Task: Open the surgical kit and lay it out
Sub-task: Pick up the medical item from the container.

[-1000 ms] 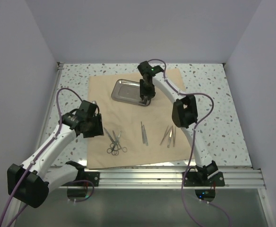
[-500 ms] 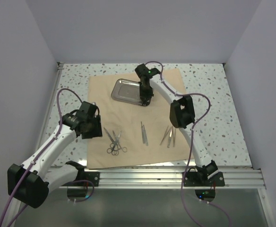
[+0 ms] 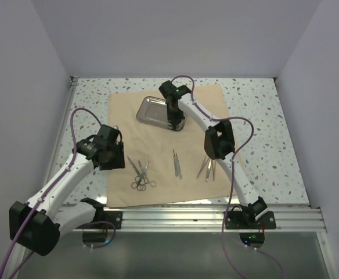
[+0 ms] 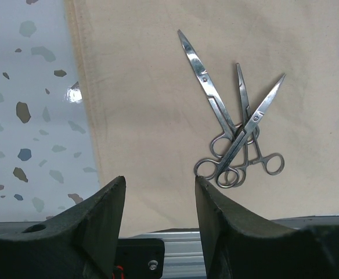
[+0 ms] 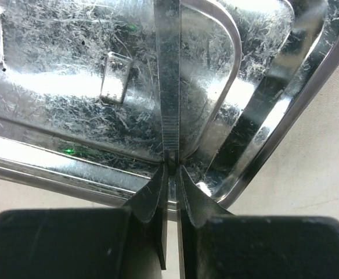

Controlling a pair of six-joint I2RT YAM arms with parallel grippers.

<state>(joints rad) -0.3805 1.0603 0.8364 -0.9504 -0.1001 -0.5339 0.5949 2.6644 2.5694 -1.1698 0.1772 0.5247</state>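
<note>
Right hand [image 5: 169, 170] moved left, clamping scalpel handle, pointing into tray [image 5: 59, 99]

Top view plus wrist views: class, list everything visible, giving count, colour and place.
cloth: one, tan, spread on the table
tray: one, shiny steel, far part of cloth
ring-handled instruments: three, silver, crossed, cloth's near left
slim straight instruments: two, silver, cloth's near centre
tweezers: cluster, count unclear, silver, cloth's near right
held instrument: one, silver, over the tray
table: one, white speckled, under the cloth
left fingers: two, black, apart, above cloth's left edge
right fingers: two, black, closed on the held instrument
</note>
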